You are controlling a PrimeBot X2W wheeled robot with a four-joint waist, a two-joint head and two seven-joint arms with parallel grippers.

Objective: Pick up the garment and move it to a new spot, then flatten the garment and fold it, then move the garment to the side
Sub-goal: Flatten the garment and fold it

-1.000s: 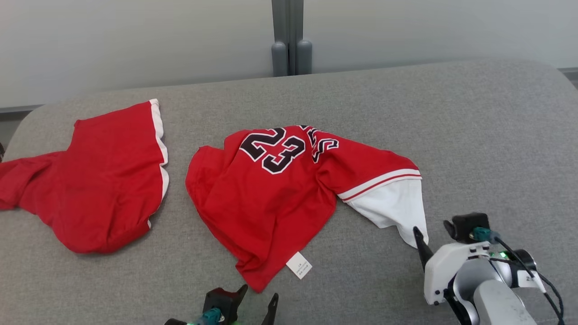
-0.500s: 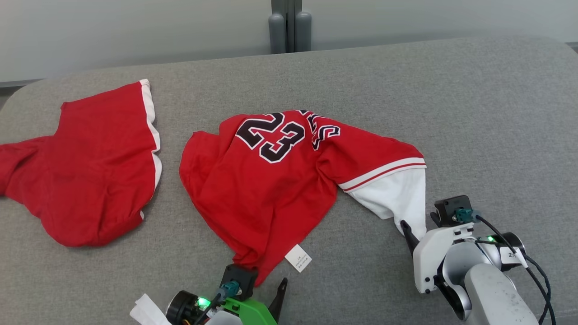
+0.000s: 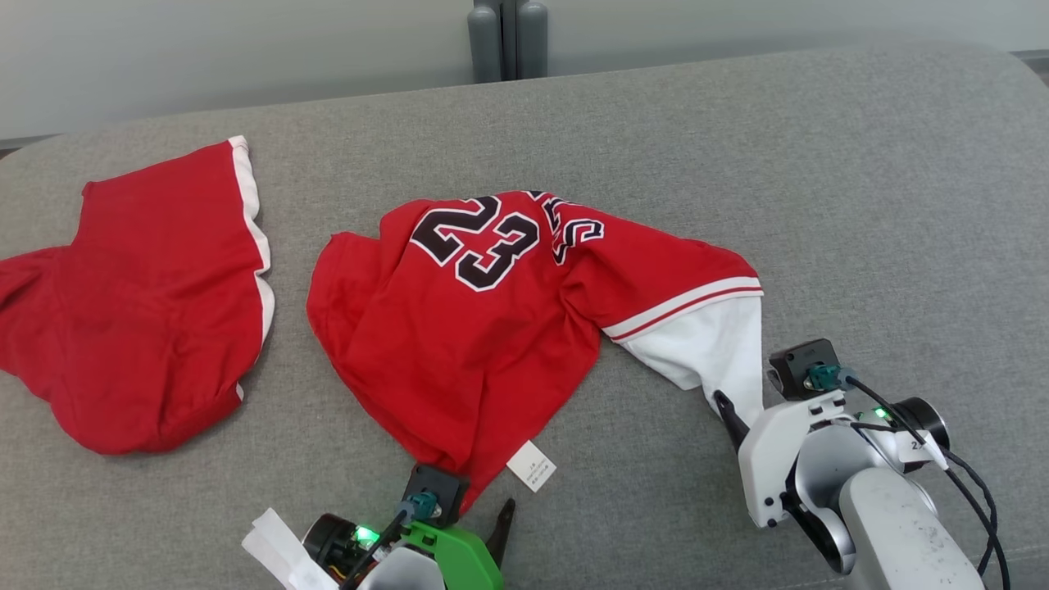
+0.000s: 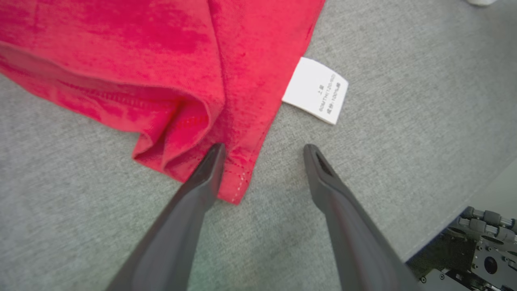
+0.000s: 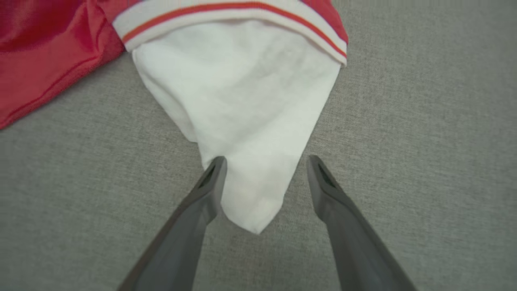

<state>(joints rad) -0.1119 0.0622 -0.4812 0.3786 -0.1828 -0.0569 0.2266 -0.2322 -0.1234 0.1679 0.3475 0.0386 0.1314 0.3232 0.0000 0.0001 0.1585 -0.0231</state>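
Red cloth makes two garments on the grey woven surface [image 3: 860, 205]. One is a jersey [image 3: 459, 344] with a black and white 23. The other is a plain red garment [image 3: 139, 311] with white edging, which lies well apart to the left of your left gripper [image 4: 263, 148].

You have two grippers, each with two dark tapered fingers. Both pairs stand wide apart and hold nothing.

The jersey is soft and crumpled and lies just ahead of both grippers. Its lower red corner is folded in thick layers with visible stitching. The left finger of the left gripper has its tip at this hem, and the other finger is over bare surface. One white rectangular label [image 4: 316, 89] with small print sticks out of the hem, just ahead of that right finger.

One white sleeve [image 5: 242, 101] narrows to a point below a white band with a red stripe. Its point lies between the fingers of your right gripper [image 5: 266, 158], closer to the left one. Whether these fingers touch the cloth, I cannot tell.

Far beyond the jersey, two grey rounded posts [image 3: 508, 37] stand at the back edge of the surface.
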